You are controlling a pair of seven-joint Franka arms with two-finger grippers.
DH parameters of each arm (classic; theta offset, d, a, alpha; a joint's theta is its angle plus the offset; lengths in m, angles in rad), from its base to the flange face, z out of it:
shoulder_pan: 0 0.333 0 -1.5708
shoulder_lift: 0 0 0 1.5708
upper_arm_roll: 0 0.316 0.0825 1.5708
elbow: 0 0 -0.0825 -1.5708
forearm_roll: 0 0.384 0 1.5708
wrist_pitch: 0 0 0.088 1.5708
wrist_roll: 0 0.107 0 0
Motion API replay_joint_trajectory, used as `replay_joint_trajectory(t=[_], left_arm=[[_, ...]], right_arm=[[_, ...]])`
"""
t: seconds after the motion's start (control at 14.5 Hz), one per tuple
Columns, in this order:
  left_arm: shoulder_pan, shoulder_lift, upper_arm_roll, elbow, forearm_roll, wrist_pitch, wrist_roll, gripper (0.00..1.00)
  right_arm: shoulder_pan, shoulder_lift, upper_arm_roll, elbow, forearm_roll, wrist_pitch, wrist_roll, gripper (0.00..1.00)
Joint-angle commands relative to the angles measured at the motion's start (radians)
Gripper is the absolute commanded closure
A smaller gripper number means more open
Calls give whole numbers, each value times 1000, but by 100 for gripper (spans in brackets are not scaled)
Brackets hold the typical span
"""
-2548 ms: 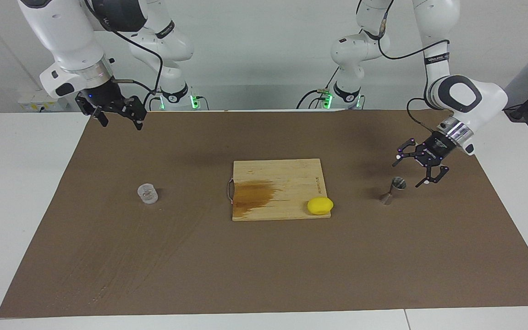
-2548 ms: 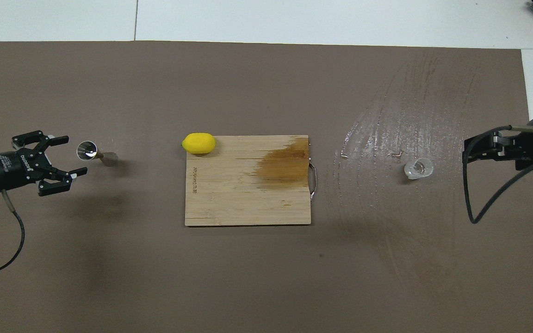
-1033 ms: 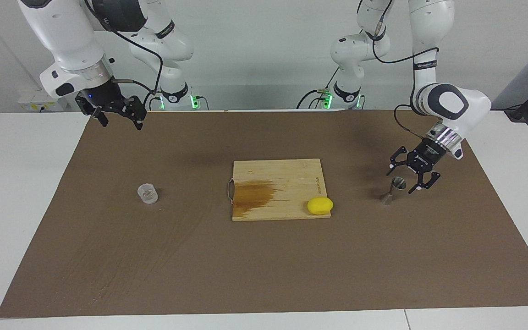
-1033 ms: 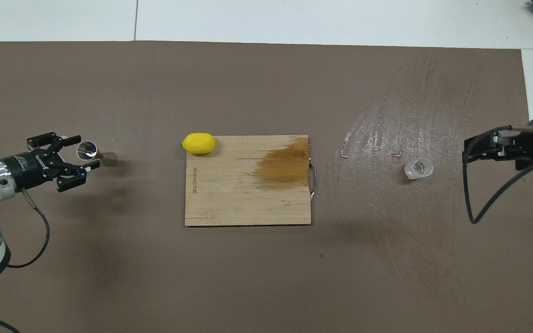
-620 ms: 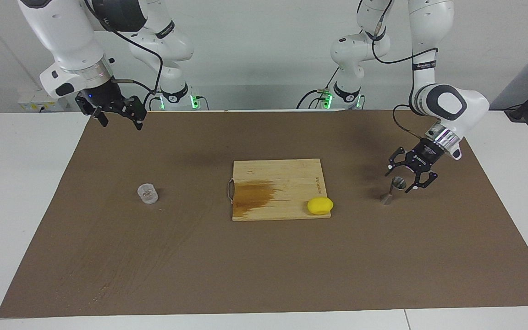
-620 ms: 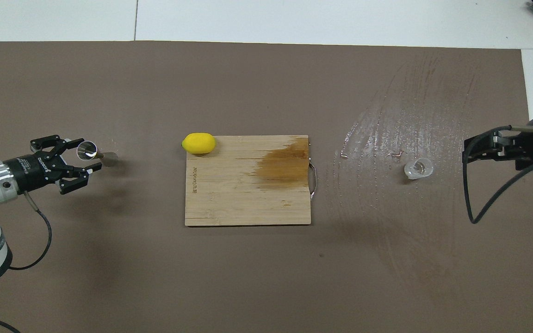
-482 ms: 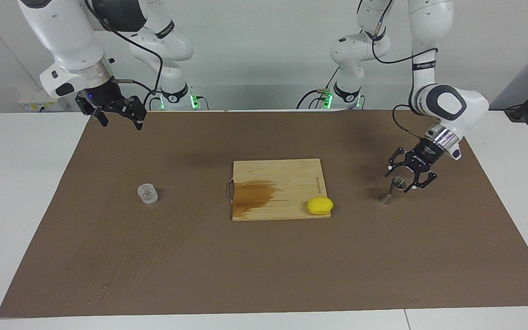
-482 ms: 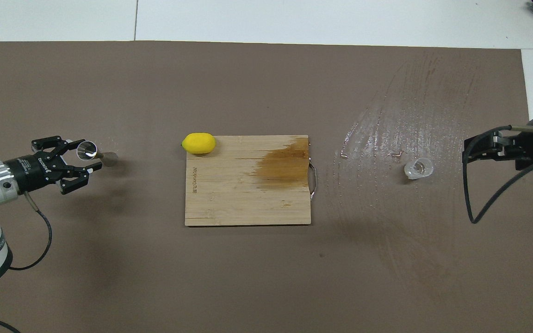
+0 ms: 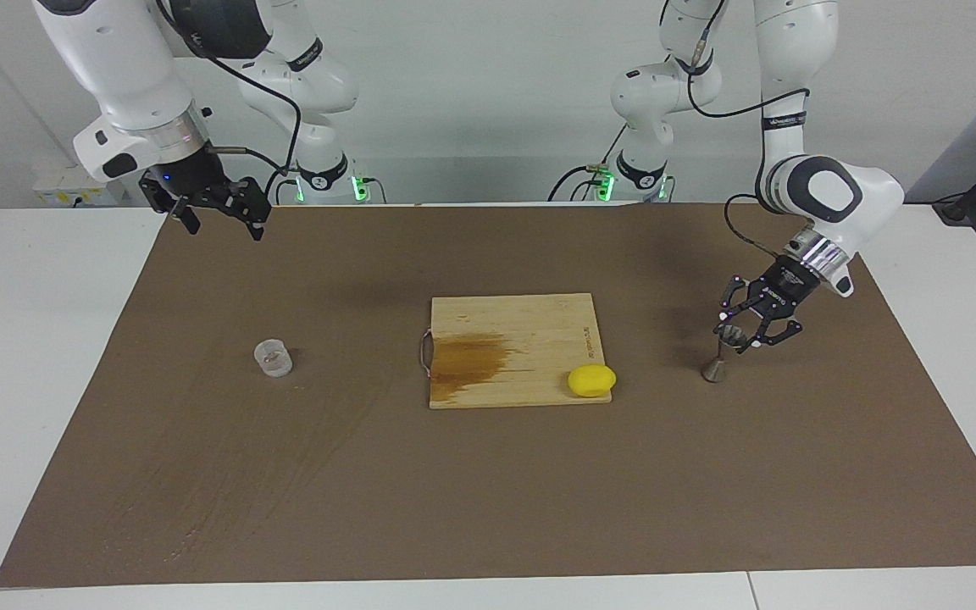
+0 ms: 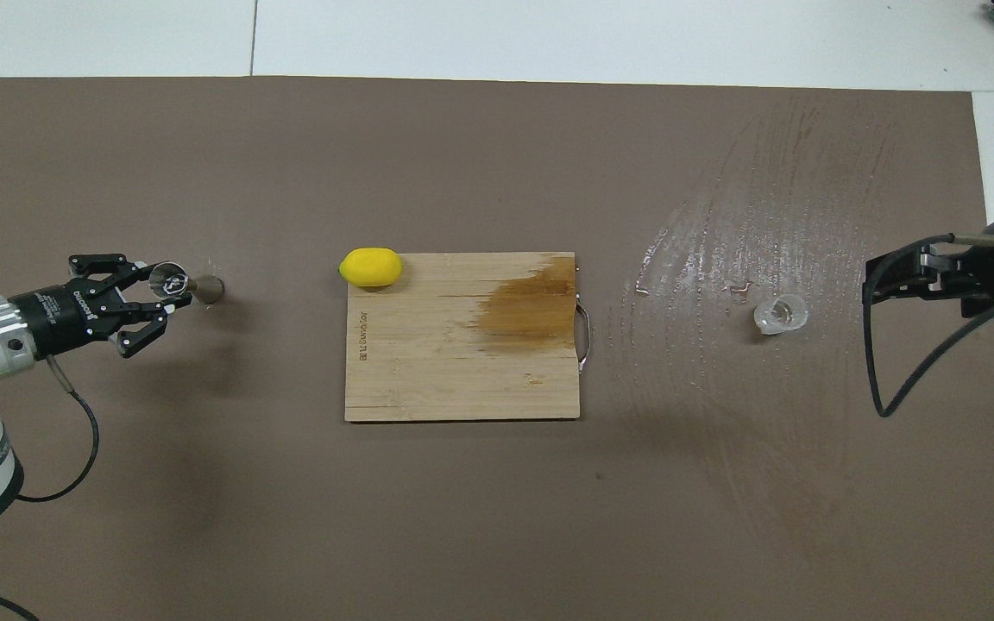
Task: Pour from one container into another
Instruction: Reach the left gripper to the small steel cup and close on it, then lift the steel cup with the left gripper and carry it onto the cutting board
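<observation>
Lemon (image 9: 591, 379) on cutting board (image 9: 512, 349) lies between cup (image 9: 272, 357) and jigger (image 9: 726, 350), which left hand (image 9: 738, 331) grips; right hand (image 9: 217, 213) open.

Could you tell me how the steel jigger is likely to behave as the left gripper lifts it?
The jigger looks rigid polished metal, so it may slip in the left gripper, shut on its upper cone. Its narrow waist and small foot suggest it tips easily if nudged. Being small and hollow, it is probably light.

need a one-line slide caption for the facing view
Left gripper shut on the steel jigger, right gripper waiting open; clear cup, cutting board and lemon untouched.
</observation>
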Motion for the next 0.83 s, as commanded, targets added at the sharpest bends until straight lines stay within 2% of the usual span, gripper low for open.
replay_joint_trajectory(t=[0.0, 0.34, 0.62, 0.76], left_arm=[[-41, 29, 7, 94, -26, -80, -50, 100], [-261, 29, 6, 213, -27, -13, -310, 100], [-430, 31, 4, 214, -73, 86, -339, 100], [-520, 34, 4, 210, -169, 175, -338, 100]], right_arm=[[-16, -19, 3, -15, 20, -2, -17, 0], [-13, -17, 3, -16, 20, 47, 104, 0], [-11, -17, 4, -16, 20, 48, 192, 0], [-11, -17, 4, -16, 20, 48, 187, 0]])
